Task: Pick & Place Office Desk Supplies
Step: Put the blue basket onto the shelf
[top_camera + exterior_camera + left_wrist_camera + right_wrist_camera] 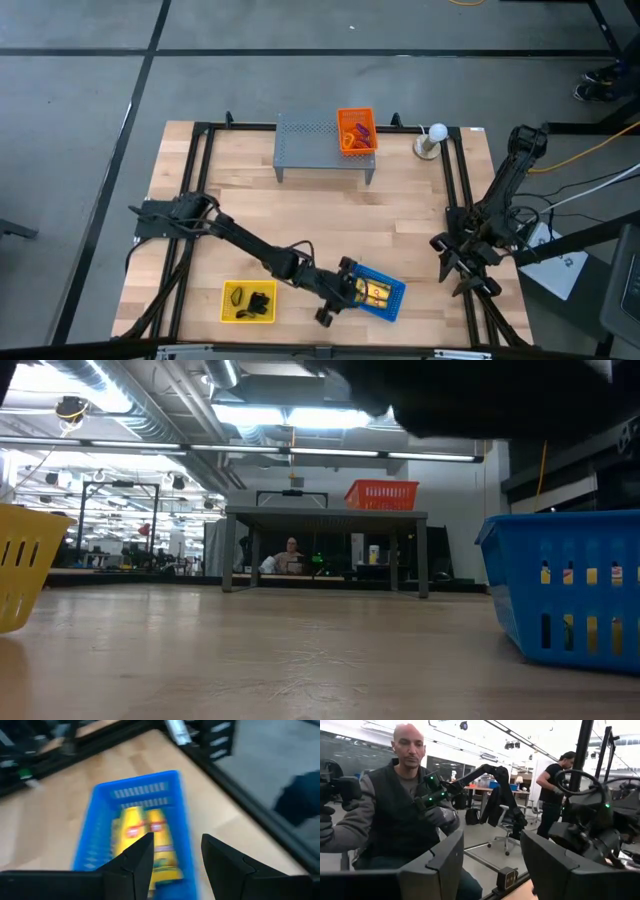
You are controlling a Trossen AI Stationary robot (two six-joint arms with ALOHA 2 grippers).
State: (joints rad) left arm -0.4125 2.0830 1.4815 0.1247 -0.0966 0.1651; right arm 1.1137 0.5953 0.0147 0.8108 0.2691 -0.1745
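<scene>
Yellow packets (145, 835) in blue basket (385, 296), lower centre; my left gripper (175, 857) above, fingers apart, empty. Step: approach. Next: descend, pinch one. Right gripper (490, 855) parked, half open.

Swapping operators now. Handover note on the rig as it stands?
Left end effector: open, empty, over the blue basket at the table's near edge.
Right end effector: open, empty, parked at the table's right edge.
Yellow packets lie in the blue basket; black clips in the yellow basket; loops in the orange basket on the grey shelf.
No supplies visible loose on the table; which move comes next is unclear.
</scene>
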